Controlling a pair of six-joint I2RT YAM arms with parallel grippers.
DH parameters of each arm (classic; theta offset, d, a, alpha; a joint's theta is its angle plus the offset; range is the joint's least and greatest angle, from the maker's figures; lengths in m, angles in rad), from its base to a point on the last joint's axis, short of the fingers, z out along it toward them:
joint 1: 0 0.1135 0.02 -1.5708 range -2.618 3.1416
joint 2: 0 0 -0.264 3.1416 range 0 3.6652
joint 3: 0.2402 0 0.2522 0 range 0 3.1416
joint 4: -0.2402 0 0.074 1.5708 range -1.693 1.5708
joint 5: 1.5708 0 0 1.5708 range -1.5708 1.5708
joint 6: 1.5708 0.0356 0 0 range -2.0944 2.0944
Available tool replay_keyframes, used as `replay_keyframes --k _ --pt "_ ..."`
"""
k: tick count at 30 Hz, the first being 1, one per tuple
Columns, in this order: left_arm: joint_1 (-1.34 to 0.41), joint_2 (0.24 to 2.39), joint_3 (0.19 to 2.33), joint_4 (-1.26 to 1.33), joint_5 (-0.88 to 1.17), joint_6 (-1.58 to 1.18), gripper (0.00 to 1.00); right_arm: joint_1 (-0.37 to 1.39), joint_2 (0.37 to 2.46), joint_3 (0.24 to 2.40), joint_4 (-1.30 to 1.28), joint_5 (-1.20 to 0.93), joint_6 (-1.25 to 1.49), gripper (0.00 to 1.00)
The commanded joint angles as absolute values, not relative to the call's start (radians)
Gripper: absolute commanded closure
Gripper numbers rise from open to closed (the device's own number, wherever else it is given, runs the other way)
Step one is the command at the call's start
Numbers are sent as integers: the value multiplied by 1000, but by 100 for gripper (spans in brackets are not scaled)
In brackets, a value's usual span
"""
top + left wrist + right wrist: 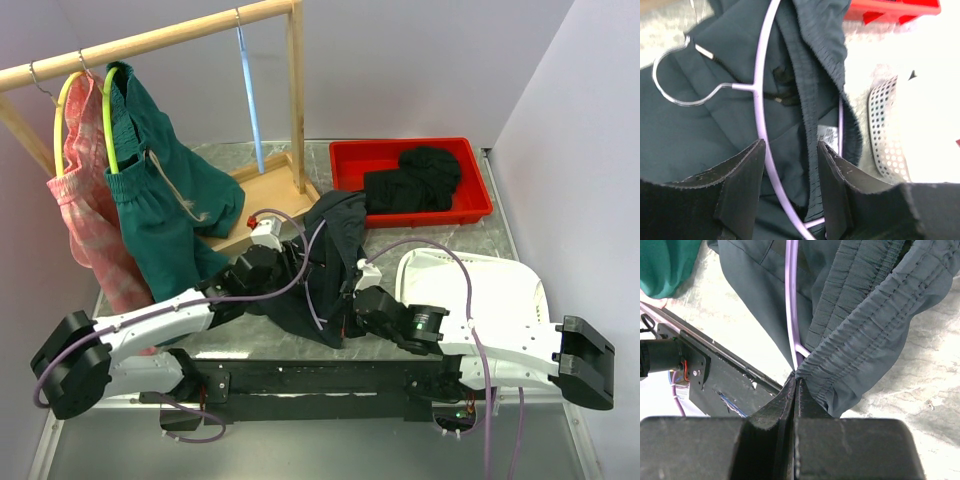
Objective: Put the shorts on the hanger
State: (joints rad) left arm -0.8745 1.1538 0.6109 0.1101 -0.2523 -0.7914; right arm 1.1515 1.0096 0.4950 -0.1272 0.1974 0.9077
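The black shorts (338, 250) lie bunched in the middle of the table, between the two arms. The lavender hanger (760, 100), with its metal hook (670, 82), is threaded into them; the gathered waistband (815, 55) lies over its arm. My left gripper (790, 167) is open. Its fingers (742, 175) stand either side of the hanger's arm and the waistband, and it holds nothing. My right gripper (796, 382) is shut on the shorts' waistband (865, 315) right at the hanger's (791, 300) lower corner. In the top view the left gripper (298, 262) and right gripper (352, 292) meet at the shorts.
A wooden rack (150, 40) at the back left carries pink shorts (90, 210), dark green shorts (165, 200) and a light blue hanger (250, 95). A red bin (350, 160) with dark clothes stands at the back right. A white perforated basket (500, 290) lies at the right.
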Motion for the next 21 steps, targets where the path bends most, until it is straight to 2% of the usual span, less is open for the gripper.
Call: replay_keyframes --k 1,10,21 --pt "-838 1190 580 146 -131 -822 51 1140 999 512 -103 221 900 100" --pt "-830 1301 578 247 -26 -853 53 1140 980 514 -126 235 905 100" --pt "-830 1379 560 310 -9 -871 56 1138 980 515 -132 236 905 100"
